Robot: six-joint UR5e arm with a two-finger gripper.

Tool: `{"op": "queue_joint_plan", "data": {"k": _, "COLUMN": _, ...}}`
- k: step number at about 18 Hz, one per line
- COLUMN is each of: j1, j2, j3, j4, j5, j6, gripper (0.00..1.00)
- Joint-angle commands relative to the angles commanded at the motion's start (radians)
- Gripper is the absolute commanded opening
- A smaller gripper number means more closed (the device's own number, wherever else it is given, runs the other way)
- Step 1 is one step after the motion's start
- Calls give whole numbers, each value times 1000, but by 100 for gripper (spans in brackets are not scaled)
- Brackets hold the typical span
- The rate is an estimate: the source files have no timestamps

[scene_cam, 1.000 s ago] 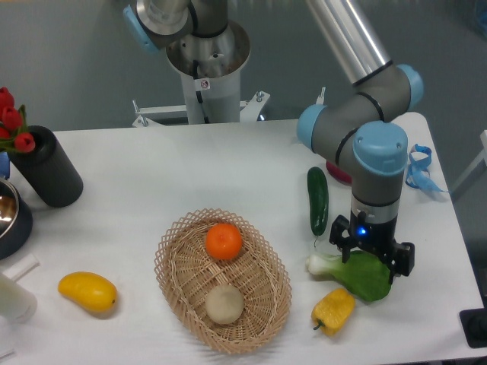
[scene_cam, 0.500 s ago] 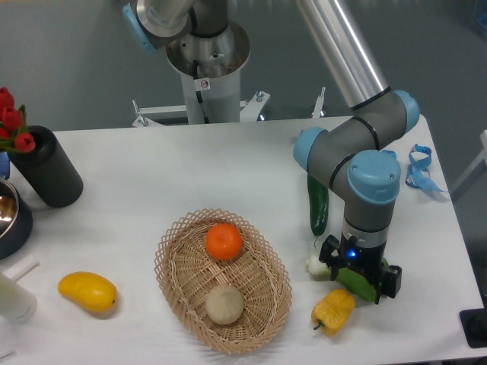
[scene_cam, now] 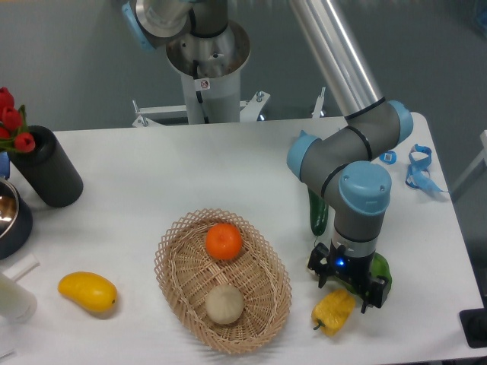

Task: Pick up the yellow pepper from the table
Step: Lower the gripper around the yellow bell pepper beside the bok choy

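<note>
The yellow pepper (scene_cam: 333,310) lies on the white table (scene_cam: 152,175) near its front right edge, lobed, with a short stem toward the lower left. My gripper (scene_cam: 348,287) hangs down at a slight tilt just above and behind the pepper's upper end. Its jaws are spread and hold nothing. The wrist covers no part of the pepper's top end.
A green leafy vegetable (scene_cam: 381,268) lies mostly hidden behind the gripper. A cucumber (scene_cam: 315,215) lies behind the arm. A wicker basket (scene_cam: 179,266) holds an orange (scene_cam: 224,240) and a pale round fruit (scene_cam: 224,303). A yellow mango (scene_cam: 87,292), black vase (scene_cam: 47,176) and metal bowl (scene_cam: 9,217) stand left.
The gripper has moved left and toward the table's front, from over the leafy vegetable to just above the pepper. The pepper has not moved.
</note>
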Motion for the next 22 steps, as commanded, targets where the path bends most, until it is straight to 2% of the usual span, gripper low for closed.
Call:
{"op": "queue_joint_plan", "data": {"k": 16, "j1": -2, "j2": -29, "j3": 11, "j4": -2, "j5": 3, "j6": 8, "gripper": 99}}
{"op": "queue_joint_plan", "data": {"k": 18, "j1": -2, "j2": -29, "j3": 11, "j4": -2, "j5": 3, "j6": 8, "gripper": 87}}
{"op": "queue_joint_plan", "data": {"k": 20, "j1": -2, "j2": -29, "j3": 11, "j4": -2, "j5": 3, "j6": 5, "gripper": 71}}
{"op": "queue_joint_plan", "data": {"k": 22, "j1": -2, "j2": -28, "j3": 11, "j4": -2, "j5": 3, "j6": 6, "gripper": 66}}
